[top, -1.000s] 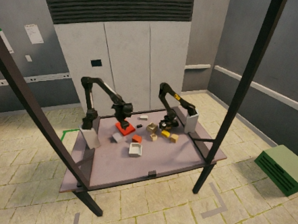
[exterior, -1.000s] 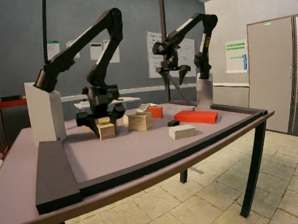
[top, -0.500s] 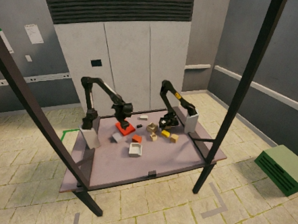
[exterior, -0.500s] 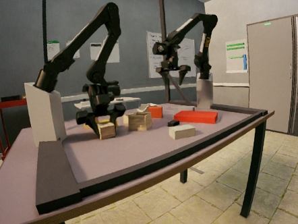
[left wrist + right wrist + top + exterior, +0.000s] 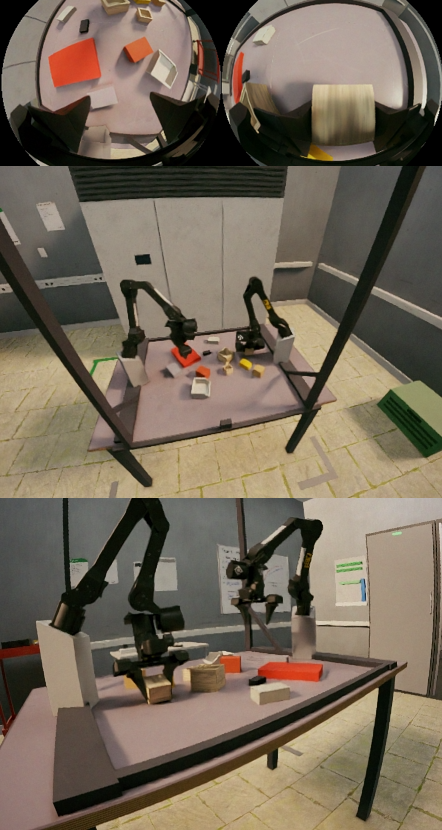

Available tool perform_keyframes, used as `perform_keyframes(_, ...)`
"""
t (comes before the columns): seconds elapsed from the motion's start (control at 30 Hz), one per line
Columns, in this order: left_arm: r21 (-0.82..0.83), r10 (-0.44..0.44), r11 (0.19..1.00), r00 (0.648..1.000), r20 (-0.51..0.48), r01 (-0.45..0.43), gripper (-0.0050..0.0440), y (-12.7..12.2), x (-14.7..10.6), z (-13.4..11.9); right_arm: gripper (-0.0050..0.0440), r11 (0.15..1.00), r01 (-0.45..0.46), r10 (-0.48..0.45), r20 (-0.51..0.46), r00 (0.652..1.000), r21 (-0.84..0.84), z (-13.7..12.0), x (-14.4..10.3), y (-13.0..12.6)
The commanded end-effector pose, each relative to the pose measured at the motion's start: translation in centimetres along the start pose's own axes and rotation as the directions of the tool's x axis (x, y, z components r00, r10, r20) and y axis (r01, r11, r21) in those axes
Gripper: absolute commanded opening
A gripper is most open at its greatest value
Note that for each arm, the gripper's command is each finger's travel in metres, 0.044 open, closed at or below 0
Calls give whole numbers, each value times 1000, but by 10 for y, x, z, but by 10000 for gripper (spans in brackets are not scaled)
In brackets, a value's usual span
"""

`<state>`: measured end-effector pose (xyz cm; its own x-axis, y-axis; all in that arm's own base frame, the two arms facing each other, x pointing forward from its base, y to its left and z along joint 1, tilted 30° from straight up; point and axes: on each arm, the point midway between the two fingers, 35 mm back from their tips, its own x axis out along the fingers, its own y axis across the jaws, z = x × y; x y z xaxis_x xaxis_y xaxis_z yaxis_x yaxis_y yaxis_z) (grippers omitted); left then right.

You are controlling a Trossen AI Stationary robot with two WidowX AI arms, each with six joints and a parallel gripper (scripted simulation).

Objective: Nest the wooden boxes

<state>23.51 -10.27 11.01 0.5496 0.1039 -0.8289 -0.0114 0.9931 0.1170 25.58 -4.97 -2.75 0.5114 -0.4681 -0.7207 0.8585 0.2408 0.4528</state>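
Observation:
The biggest-looking wooden box (image 5: 225,359) (image 5: 207,682) (image 5: 116,11) (image 5: 262,99) stands upright on the table, open side up. A small wooden box (image 5: 228,371) (image 5: 143,18) stands near it, open side up. My right gripper (image 5: 248,351) (image 5: 159,690) (image 5: 341,100) is shut on another wooden box (image 5: 159,693) (image 5: 343,111), low over the table beside the biggest one. Its smooth closed face shows in the right wrist view; I cannot tell which way its open side points. My left gripper (image 5: 185,351) (image 5: 258,616) (image 5: 121,97) is open and empty, high near the red slab.
A red slab (image 5: 181,358) (image 5: 295,671) (image 5: 76,63), a red block (image 5: 203,371) (image 5: 138,49), a grey block (image 5: 174,369) (image 5: 104,97) and a white tray (image 5: 200,395) lie on the left arm's side. Yellow (image 5: 245,364) and tan (image 5: 258,370) blocks lie near the small box.

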Motion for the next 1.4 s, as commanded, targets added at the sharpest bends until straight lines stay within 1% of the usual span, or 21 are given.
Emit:
perform_keyframes(0.0, -12, -10, 1000, 1000, 12, 10, 400, 0, -4, 4, -20, 1000, -13, 13, -81, 997, 7, 7, -2, 4)
perform_keyframes(0.07, -12, -10, 1000, 1000, 12, 10, 400, 0, -4, 4, -35, 1000, -17, 18, -91, 996, 9, 8, -1, 6)
perform_keyframes(0.13, -12, -10, 1000, 1000, 12, 10, 400, 0, -4, 4, -50, 1000, -15, 15, -133, 991, 8, 10, -1, 6)
perform_keyframes(0.23, -12, -10, 1000, 1000, 12, 10, 400, 0, -4, 4, -50, 1000, -18, 20, -207, 978, 8, 14, -1, 6)
perform_keyframes(0.37, -12, -10, 1000, 1000, 12, 10, 400, 0, -4, 4, -50, 1000, -19, 20, -217, 976, 8, 15, -1, 6)
perform_keyframes(0.4, -12, -10, 1000, 1000, 12, 10, 400, 0, -4, 4, -50, 1000, -18, 19, -232, 972, 7, 15, 0, 6)
perform_keyframes(0.5, -12, -10, 1000, 1000, 12, 10, 400, 0, -4, 4, -50, 1000, -19, 20, -315, 949, 6, 19, 1, 6)
perform_keyframes(0.63, -12, -10, 1000, 1000, 12, 10, 400, 0, -4, 4, -50, 1000, -4, 3, -362, 932, 0, 19, 3, 2)
perform_keyframes(0.73, -12, -10, 1000, 1000, 12, 10, 400, 0, -4, 4, -50, 1000, -5, 4, -443, 897, 0, 23, 5, 2)
perform_keyframes(0.87, -12, -10, 1000, 1000, 12, 10, 400, 0, -4, 4, -50, 1000, -5, 4, -480, 877, 0, 24, 5, 2)
perform_keyframes(0.93, -12, -10, 1000, 1000, 12, 10, 400, 0, -4, 4, -50, 1000, -5, 4, -480, 877, 0, 24, 5, 2)
perform_keyframes(1.03, -12, -10, 1000, 1000, 12, 10, 400, 0, -4, 4, -50, 1000, -6, 5, -555, 832, 0, 28, 7, 2)
perform_keyframes(1.17, -12, -10, 1000, 1000, 12, 10, 400, 0, -4, 4, -50, 1000, -6, 5, -590, 807, 0, 30, 8, 2)
perform_keyframes(1.27, -12, -10, 1000, 1000, 12, 10, 400, 0, -4, 4, -50, 1000, -6, 5, -658, 753, 1, 33, 10, 2)
perform_keyframes(1.3, -12, -10, 1000, 1000, 12, 10, 400, 0, -4, 4, -50, 1000, -7, 7, -670, 742, 2, 34, 11, 2)
perform_keyframes(1.37, -12, -10, 1000, 1000, 12, 10, 400, 0, -4, 4, -50, 1000, -7, 7, -678, 735, 2, 34, 11, 2)
